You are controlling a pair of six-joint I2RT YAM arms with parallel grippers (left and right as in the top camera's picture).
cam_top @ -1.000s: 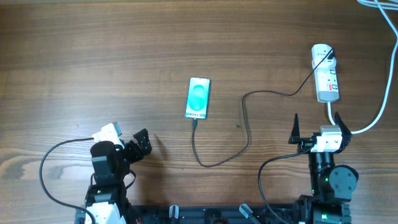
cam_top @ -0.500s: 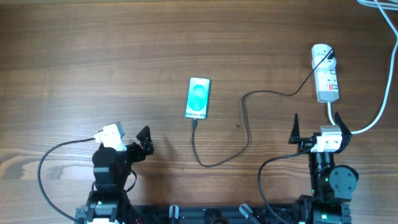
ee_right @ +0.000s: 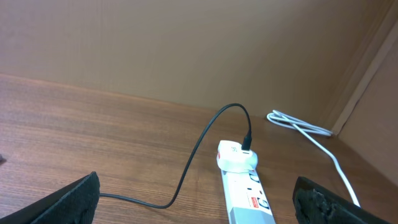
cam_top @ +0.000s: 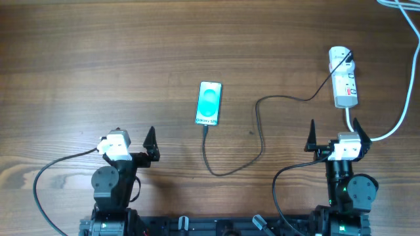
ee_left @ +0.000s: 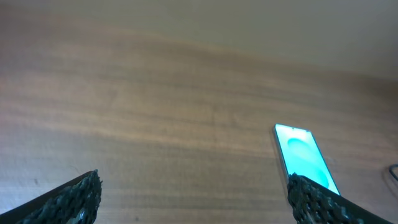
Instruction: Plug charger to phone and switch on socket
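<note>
The phone (cam_top: 209, 103) lies face up mid-table, its teal screen lit; it also shows in the left wrist view (ee_left: 305, 155). The charger cable (cam_top: 259, 131) runs from a white plug on the socket (cam_top: 344, 82), loops toward me and ends at the phone's near edge (cam_top: 206, 128); I cannot tell whether the tip is seated. The socket (ee_right: 245, 196) and cable (ee_right: 199, 152) show in the right wrist view. My left gripper (cam_top: 131, 136) (ee_left: 193, 205) is open and empty, left of and nearer than the phone. My right gripper (cam_top: 335, 132) (ee_right: 199, 205) is open and empty, just short of the socket.
A thicker white cord (cam_top: 400, 118) runs from the socket's near end out to the right and up to the far right corner (ee_right: 305, 127). A wall or board stands behind the table in the right wrist view.
My left arm has turned from pointing right to pointing straight ahead and has risen a little. The right arm, phone, cable and socket have not moved.
</note>
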